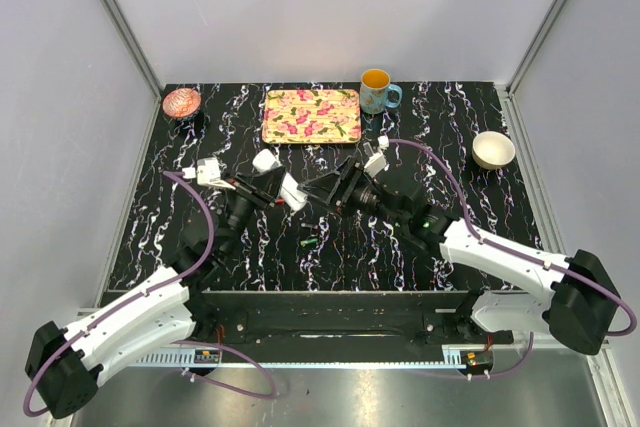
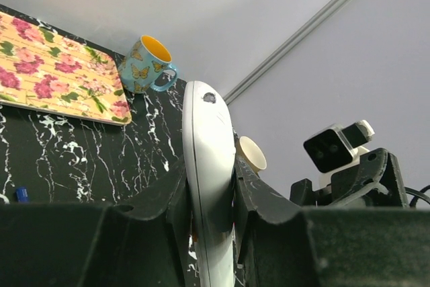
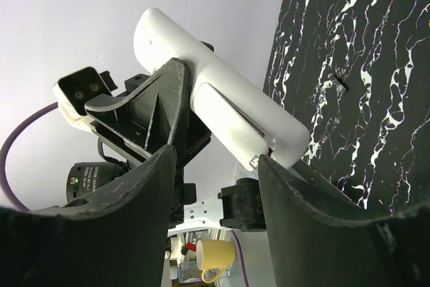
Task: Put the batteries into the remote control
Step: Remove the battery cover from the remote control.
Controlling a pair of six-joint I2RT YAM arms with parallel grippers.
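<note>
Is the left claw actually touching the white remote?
Touching. The left wrist view shows the left gripper clamped on both sides of the remote.

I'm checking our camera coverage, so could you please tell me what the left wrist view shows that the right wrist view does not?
Only the left wrist view: the floral tray, the butterfly mug, the white bowl and the right arm's camera.
Only the right wrist view: the left arm's camera and a small dark item on the table, too small to identify.
Both: the remote control clamped in the left gripper, the open right gripper facing it, and the table.
</note>
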